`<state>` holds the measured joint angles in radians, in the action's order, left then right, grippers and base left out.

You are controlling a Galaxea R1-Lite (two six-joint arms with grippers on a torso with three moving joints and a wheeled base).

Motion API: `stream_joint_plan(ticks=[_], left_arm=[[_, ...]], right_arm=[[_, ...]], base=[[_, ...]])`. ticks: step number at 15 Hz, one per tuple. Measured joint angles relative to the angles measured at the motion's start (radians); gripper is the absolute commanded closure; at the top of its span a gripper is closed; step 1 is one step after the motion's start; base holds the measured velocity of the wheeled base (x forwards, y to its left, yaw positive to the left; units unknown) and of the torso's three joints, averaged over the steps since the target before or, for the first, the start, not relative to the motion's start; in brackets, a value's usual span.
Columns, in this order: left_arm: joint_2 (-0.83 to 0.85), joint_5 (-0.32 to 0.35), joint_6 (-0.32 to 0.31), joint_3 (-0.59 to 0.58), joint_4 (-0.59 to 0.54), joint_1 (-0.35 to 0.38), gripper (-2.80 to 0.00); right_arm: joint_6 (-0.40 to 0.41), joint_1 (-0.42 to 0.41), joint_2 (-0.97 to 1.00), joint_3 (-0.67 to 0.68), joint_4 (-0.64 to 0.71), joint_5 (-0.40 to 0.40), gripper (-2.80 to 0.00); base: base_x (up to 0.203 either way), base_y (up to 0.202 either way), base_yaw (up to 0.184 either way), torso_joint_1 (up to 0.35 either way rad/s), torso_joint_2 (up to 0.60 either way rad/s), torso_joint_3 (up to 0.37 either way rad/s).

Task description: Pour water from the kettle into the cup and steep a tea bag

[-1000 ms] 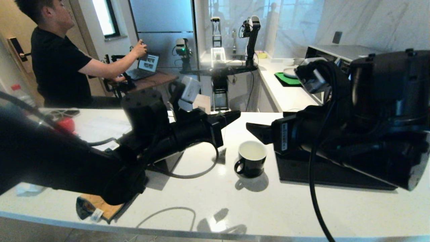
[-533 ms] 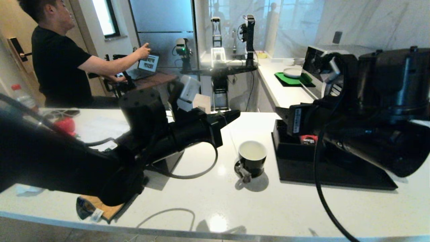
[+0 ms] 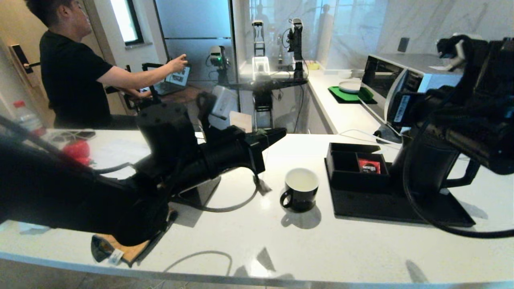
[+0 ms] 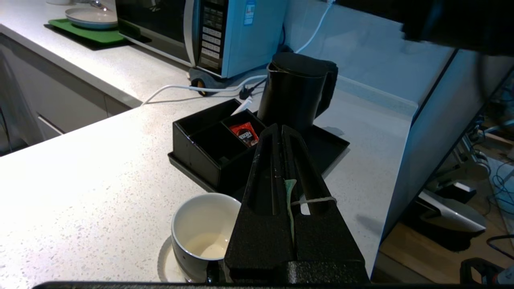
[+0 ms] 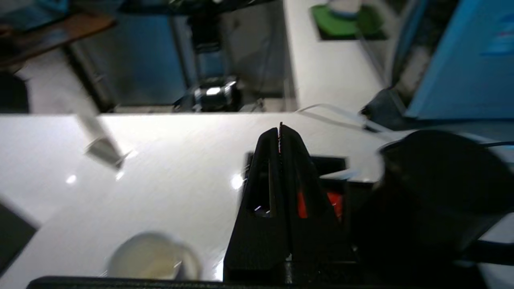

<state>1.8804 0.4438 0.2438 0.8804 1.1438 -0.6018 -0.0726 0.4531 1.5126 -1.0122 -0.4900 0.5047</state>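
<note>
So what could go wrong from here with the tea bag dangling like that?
1. The tea bag hangs beside the cup, not over it, well above the counter; lowering now would likely drop it on the counter.
2. The left gripper pinches only the green tag and thin string, so the bag may slip or swing.
3. The right gripper is raised above the kettle, and its cable loops in front of the kettle; it might snag.

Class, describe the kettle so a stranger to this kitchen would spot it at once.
Start at the microwave against the back wall. In front of it a flat black tray lies on the white counter, and the kettle stands upright on it. It is far taller than the black cup nearby.
</note>
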Motion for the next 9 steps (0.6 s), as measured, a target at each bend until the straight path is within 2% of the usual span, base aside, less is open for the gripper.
stream_joint_plan(ticks=[5,9], left_arm=[[-0.004,-0.004,0.0,0.0,0.0,-0.008,0.0],[-0.005,-0.008,0.0,0.0,0.001,-0.015,0.0]], right_arm=[[0.101,-0.16,-0.038,0.21,-0.319,-0.009,0.0],[0.155,-0.303,-0.15,0.42,-0.475,-0.011,0.0]], base=[[0.0,0.0,0.0,0.0,0.0,0.0],[0.0,0.0,0.0,0.0,0.0,0.0]])
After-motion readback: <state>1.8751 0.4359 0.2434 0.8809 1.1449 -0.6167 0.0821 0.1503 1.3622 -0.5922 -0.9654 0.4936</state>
